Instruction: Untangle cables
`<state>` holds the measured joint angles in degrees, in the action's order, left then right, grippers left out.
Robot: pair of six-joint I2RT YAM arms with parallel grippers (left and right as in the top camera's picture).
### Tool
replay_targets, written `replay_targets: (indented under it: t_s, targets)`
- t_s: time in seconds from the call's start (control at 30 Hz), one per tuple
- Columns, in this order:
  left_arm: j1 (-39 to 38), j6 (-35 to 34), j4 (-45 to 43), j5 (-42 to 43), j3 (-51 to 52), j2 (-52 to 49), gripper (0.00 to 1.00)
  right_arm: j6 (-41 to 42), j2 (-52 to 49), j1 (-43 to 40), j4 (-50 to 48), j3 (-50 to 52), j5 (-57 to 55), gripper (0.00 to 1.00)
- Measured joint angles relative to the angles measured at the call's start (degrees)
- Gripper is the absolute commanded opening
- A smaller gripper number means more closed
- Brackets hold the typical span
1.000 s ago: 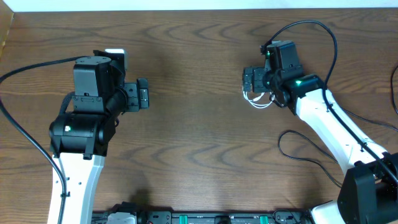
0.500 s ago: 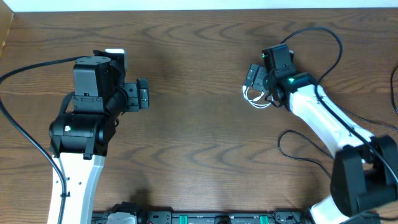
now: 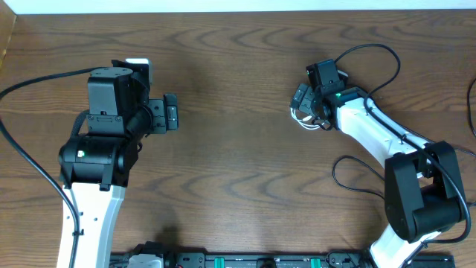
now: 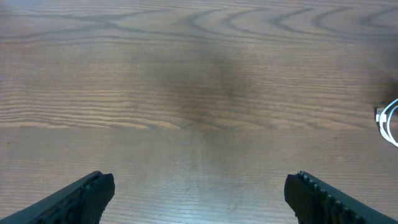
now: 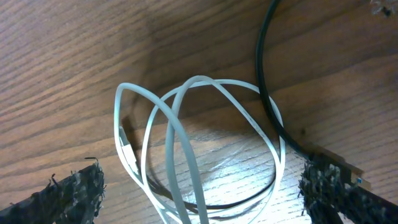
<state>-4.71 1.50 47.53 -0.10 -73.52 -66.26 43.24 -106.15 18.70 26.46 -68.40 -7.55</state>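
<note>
Both claws stand wide, holding nothing. The right claw (image 5: 205, 186) hovers low over the white cord (image 5: 199, 79), whose loops lie on the table (image 4: 186, 74) with the black cord (image 5: 260, 74) crossing beside them. It looks lined up for a pinch. The left claw (image 4: 199, 186) hovers well apart.

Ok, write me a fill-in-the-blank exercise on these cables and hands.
The looped cable below the right hand is ____. The thin cable crossing its loops is ____. The left hand, holding nothing, is ____, not shut.
Missing words: white; black; open.
</note>
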Motion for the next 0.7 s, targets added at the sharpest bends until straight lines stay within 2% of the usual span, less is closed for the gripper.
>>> replay_targets:
  t_s: [0.7]
  targets:
    - [0.0, 0.0, 0.0, 0.0, 0.0, 0.0, 0.92, 0.22, 0.0, 0.0, 2.12, 0.02, -1.16, 0.99]
